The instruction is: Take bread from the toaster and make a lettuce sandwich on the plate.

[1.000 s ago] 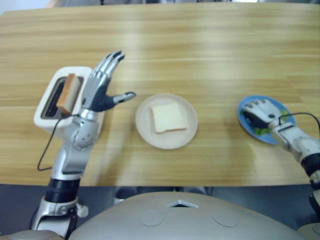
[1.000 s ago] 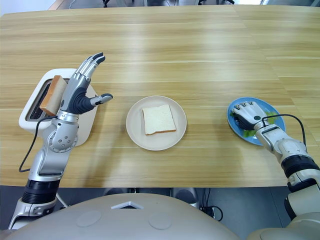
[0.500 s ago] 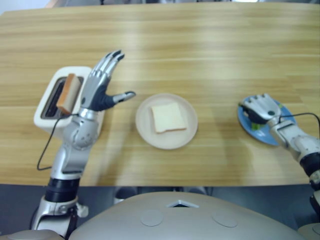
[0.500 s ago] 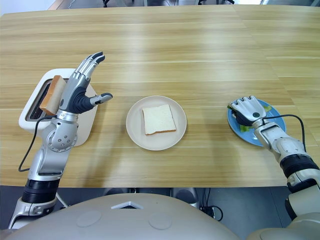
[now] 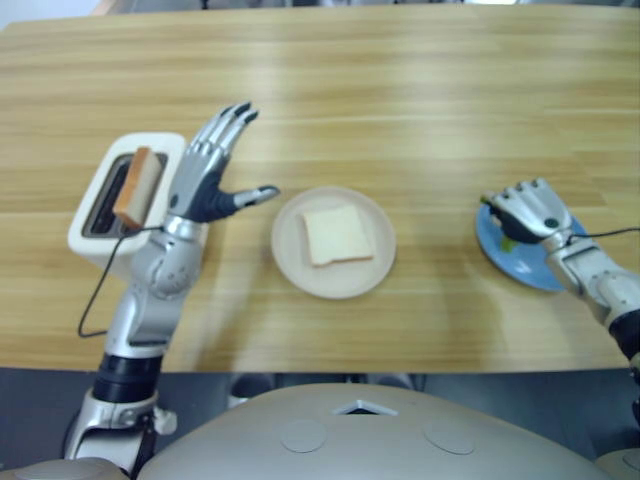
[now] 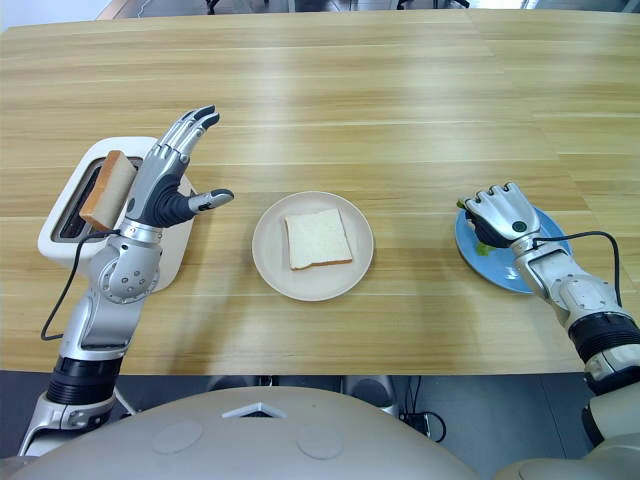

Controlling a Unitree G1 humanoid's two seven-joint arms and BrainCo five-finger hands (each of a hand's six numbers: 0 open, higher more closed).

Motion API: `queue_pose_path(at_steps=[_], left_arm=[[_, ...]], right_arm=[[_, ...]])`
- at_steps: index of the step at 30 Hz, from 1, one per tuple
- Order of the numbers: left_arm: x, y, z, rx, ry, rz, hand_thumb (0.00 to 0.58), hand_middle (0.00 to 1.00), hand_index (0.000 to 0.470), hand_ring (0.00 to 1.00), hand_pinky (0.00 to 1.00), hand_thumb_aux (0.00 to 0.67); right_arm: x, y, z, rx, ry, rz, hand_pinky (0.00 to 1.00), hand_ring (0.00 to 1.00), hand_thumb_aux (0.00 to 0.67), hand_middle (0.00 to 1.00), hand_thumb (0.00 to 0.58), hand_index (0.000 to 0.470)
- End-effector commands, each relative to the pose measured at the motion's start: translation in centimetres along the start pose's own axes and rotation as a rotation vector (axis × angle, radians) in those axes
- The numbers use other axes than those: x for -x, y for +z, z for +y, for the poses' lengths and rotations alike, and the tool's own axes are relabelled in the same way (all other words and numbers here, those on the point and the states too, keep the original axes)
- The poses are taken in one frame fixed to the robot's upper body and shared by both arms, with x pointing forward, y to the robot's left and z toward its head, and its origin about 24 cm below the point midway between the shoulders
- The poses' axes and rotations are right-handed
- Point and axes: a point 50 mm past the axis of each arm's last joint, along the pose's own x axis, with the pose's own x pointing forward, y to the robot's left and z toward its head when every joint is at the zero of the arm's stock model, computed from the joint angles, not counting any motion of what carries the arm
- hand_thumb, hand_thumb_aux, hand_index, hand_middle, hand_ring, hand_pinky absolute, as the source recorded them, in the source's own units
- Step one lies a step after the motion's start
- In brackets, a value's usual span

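A white toaster [image 6: 60,235] stands at the left with one bread slice [image 6: 105,190] sticking up from its slot. Just right of it my left hand [image 6: 165,185] is raised, open, fingers spread, touching nothing. A second bread slice [image 6: 318,238] lies flat on the beige plate [image 6: 270,265] at the table's middle. At the right, my right hand [image 6: 500,213] hovers over the far edge of a blue plate [image 6: 497,270], fingers curled on a green lettuce leaf [image 6: 480,246] that peeks out beneath them.
A black cable [image 6: 55,300] loops from my left wrist back to my left forearm. The wooden table [image 6: 400,110] stretches wide behind the plates, with bare room between the beige plate and the blue one.
My right hand closed on the lettuce and rose off the blue plate, shifting slightly toward the far side. The left hand drifted a little to the right, still open.
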Motion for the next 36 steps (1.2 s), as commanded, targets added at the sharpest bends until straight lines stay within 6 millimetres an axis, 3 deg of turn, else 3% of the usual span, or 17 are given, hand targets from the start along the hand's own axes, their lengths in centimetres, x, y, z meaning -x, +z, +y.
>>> queue_pose_path(at_steps=[1, 6, 13, 20, 28, 36], left_arm=[[-0.2, 0.2, -0.5, 0.009, -0.022, -0.007, 0.000, 0.00, 0.000, 0.00, 0.00, 0.000], [-0.5, 0.1, -0.5, 0.013, -0.021, -0.012, 0.000, 0.00, 0.000, 0.00, 0.00, 0.000], [-0.9, -0.2, -0.6, 0.017, -0.017, -0.011, 0.000, 0.00, 0.000, 0.00, 0.00, 0.000], [-1.4, -0.2, -0.5, 0.018, -0.007, -0.023, 0.000, 0.00, 0.000, 0.00, 0.00, 0.000], [-1.7, -0.3, -0.2, 0.014, 0.012, -0.026, 0.000, 0.00, 0.000, 0.00, 0.00, 0.000], [-1.8, -0.3, -0.1, 0.011, 0.023, -0.024, 0.000, 0.00, 0.000, 0.00, 0.00, 0.000]], right_arm=[[-0.1, 0.0, -1.2, -0.005, -0.072, -0.002, 1.00, 1.00, 0.670, 1.00, 0.580, 0.460], [-1.0, 1.6, -3.3, -0.062, -0.170, -0.054, 1.00, 1.00, 0.670, 1.00, 0.580, 0.460], [-4.4, 5.7, -6.9, -0.196, -0.329, -0.175, 1.00, 1.00, 0.670, 1.00, 0.580, 0.460], [-7.5, 10.3, -9.1, -0.308, -0.407, -0.301, 1.00, 1.00, 0.670, 1.00, 0.580, 0.460], [-8.1, 14.8, -9.7, -0.359, -0.397, -0.443, 1.00, 1.00, 0.670, 1.00, 0.580, 0.460], [-8.0, 16.5, -8.7, -0.317, -0.362, -0.501, 1.00, 1.00, 0.670, 1.00, 0.580, 0.460]])
